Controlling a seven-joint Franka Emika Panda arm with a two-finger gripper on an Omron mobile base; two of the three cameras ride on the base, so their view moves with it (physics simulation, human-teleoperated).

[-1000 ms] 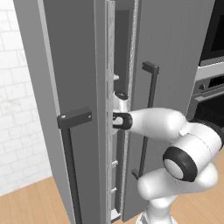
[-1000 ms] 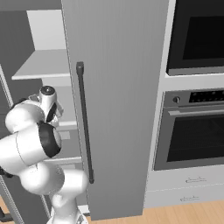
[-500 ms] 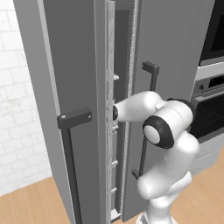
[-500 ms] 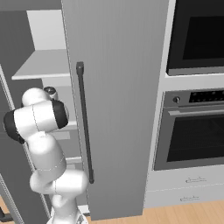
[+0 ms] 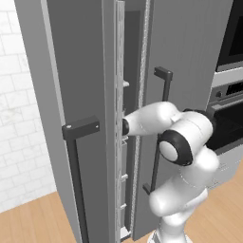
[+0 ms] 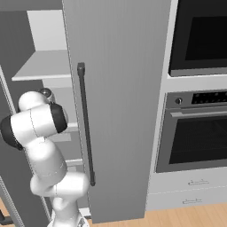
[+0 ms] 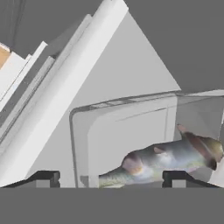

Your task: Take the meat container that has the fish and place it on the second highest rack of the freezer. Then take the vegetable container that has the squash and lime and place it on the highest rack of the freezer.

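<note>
No readable writing or brand marks anywhere. The arm (image 5: 156,118) reached thru the narrow gap between the freezer (image 5: 85,71) door edge and the closed grey door (image 6: 119,88) w/ its dark bar handle (image 6: 85,124), so little side room there. In the hand view the gripper (image 7: 111,177) had its fingertips (image 7: 43,178) spread wide, pinching nothing; the meat container (image 7: 122,131), a pale tray w/ raised rim, sat flat on a pale shelf (image 7: 127,70) inside the freezer, its near edge just beyond and between the tips. The fish (image 7: 166,159) lay lengthwise in the tray, towards the tray's right part. Bare shelf stretched past the tray's far rim up to the dark side wall. The wall oven (image 6: 195,128) stood beside the freezer, on its closed-door side.
</note>
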